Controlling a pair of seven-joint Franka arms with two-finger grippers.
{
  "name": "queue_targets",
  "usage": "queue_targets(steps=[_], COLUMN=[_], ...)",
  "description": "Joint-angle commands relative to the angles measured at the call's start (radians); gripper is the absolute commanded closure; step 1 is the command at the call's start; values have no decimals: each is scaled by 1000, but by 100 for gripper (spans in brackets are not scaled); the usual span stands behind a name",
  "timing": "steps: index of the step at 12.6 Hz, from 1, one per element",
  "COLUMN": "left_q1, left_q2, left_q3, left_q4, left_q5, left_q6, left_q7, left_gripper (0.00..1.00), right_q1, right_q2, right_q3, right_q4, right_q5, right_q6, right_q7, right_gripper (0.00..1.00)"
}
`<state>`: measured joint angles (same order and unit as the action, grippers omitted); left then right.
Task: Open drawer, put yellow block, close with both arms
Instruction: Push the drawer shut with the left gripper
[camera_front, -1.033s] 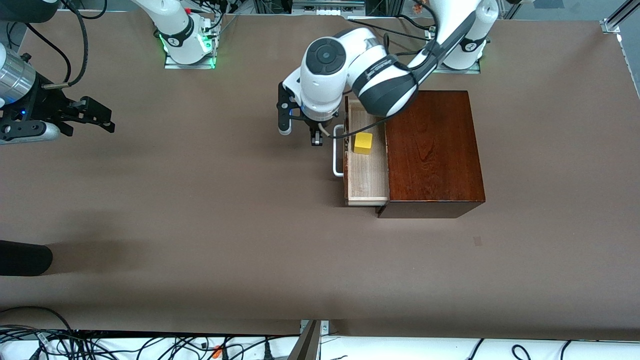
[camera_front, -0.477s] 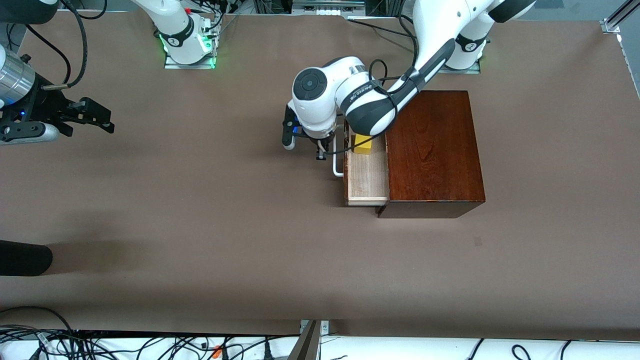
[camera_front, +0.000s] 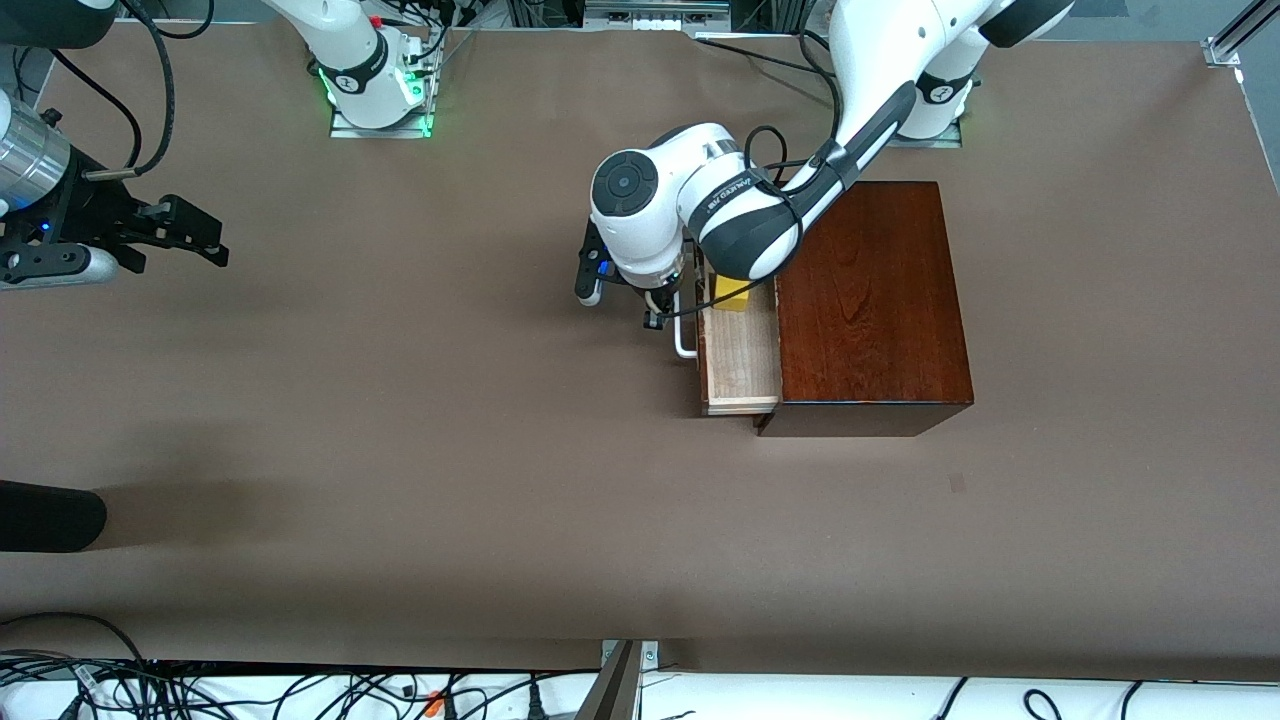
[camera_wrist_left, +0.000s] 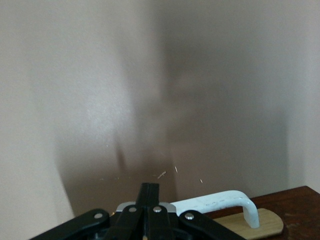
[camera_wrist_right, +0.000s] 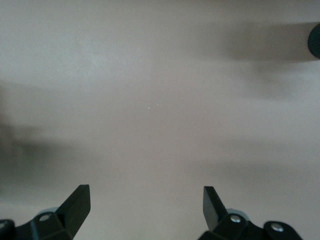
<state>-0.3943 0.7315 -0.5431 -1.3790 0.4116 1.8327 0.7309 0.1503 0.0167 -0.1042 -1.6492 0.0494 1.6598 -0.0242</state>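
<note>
At the drawer's (camera_front: 742, 362) front, on the side toward the right arm's end of the table, the left gripper (camera_front: 655, 318) sat low with its fingers pressed together, holding nothing; in the left wrist view the shut fingertips (camera_wrist_left: 148, 192) lay just beside the white handle (camera_wrist_left: 220, 202), against it or nearly so, contact not clear. Drawer stood part-way out of the dark mahogany box (camera_front: 870, 300), pale wood floor showing. Yellow block (camera_front: 731, 293) rested inside the drawer, toward the end farther from the front camera, half hidden under the left arm's wrist. From the block, the gripper lay at about 8 o'clock in the front view, the box at 3 o'clock. Right gripper (camera_front: 190, 235) hung well apart at the right arm's end of the table, roughly 9 o'clock from the drawer, jaws spread wide and empty, over bare brown table (camera_wrist_right: 160, 100); that arm waited. Judged step: block placed, closing in hand, the shut left fingers used as a pusher on the drawer front. Next move called for a steady push straight toward the box, square to the front so the tray would not rack. The left arm does the closing alone, so the right arm would not need to come across to share the push.
</note>
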Motion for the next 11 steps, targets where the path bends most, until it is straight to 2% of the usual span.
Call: queue_targets(steps=[1,4,11], left_q1=[19,17,29], left_q2=[-17,-18,-30], left_q3=[68,66,64], left_q4=[-29,-29,-9], left_q5=[39,33,27], left_q6=[-203,-279,-286], left_q7=[102,168,154], left_gripper=[100,100,100], right_q1=[-9,-11,-11], right_q2=[5,5,8], right_q3=[3,3,1], right_q4=[16,14,14], right_q5=[0,0,0], right_q6=[-14,-14,-14], right_q7=[15,15,15], right_gripper=[0,0,0])
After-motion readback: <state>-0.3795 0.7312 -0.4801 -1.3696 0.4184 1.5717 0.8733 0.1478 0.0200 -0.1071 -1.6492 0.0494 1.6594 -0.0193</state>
